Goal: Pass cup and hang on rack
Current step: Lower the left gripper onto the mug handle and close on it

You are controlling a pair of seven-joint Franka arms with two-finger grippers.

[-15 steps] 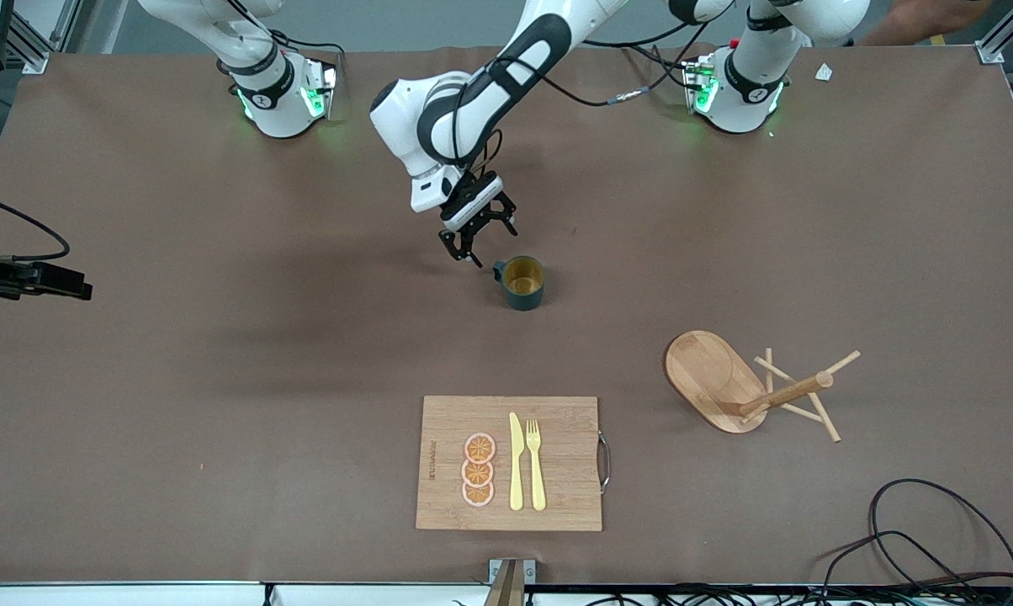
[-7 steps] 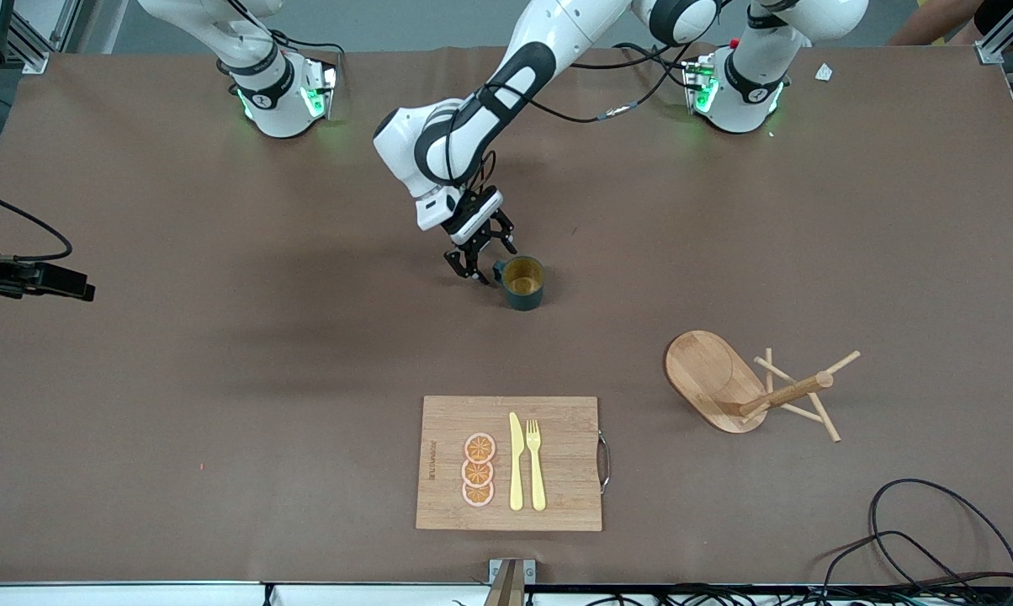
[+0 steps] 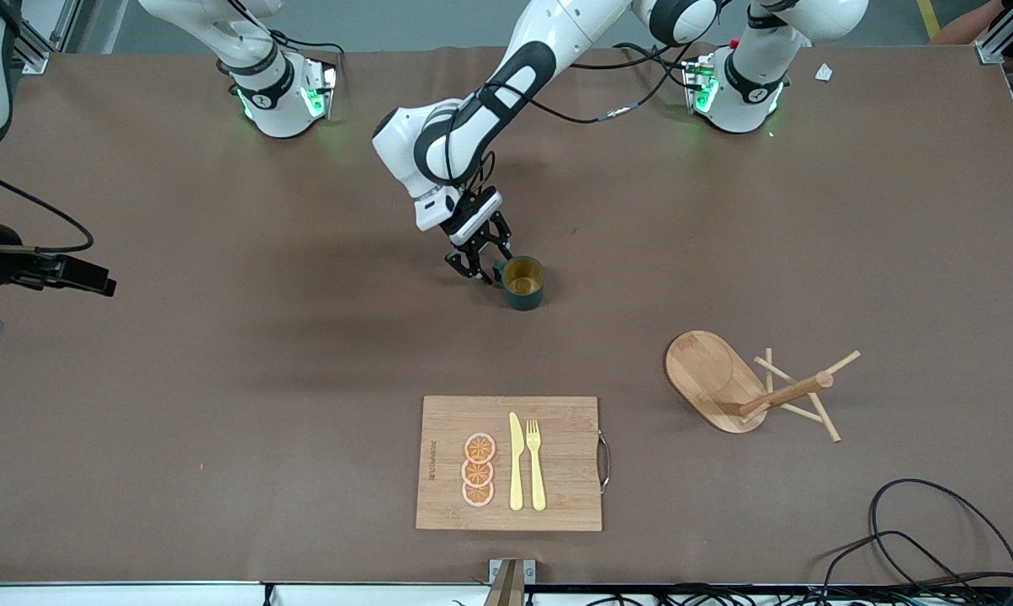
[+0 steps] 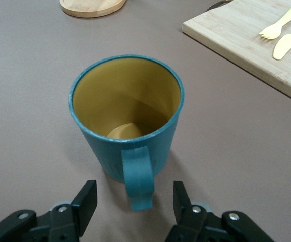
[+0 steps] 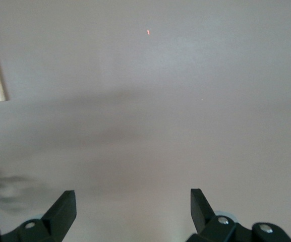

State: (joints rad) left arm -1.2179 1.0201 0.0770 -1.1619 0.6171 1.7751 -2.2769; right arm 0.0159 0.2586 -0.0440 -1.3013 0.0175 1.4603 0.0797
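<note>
The dark teal cup point(image 3: 523, 282) with a yellow-ochre inside stands upright near the middle of the table, its handle toward my left gripper point(image 3: 484, 264). In the left wrist view the cup point(image 4: 125, 111) fills the middle and the left gripper point(image 4: 134, 194) is open, one fingertip on each side of the handle without touching it. The wooden rack point(image 3: 708, 374) stands upright toward the left arm's end of the table, nearer the front camera than the cup. My right gripper point(image 3: 94, 284) is open and empty at the right arm's end of the table; it also shows in the right wrist view point(image 5: 132, 199).
A bamboo cutting board point(image 3: 557, 463) with a yellow knife, a fork and orange slices lies near the front edge. It also shows in the left wrist view point(image 4: 236, 30). Black cables point(image 3: 936, 539) lie at the front corner toward the left arm's end.
My left gripper has come down and closer to the cup, until its open fingers stand at the handle. The right gripper has shifted slightly inward from the table's end.
</note>
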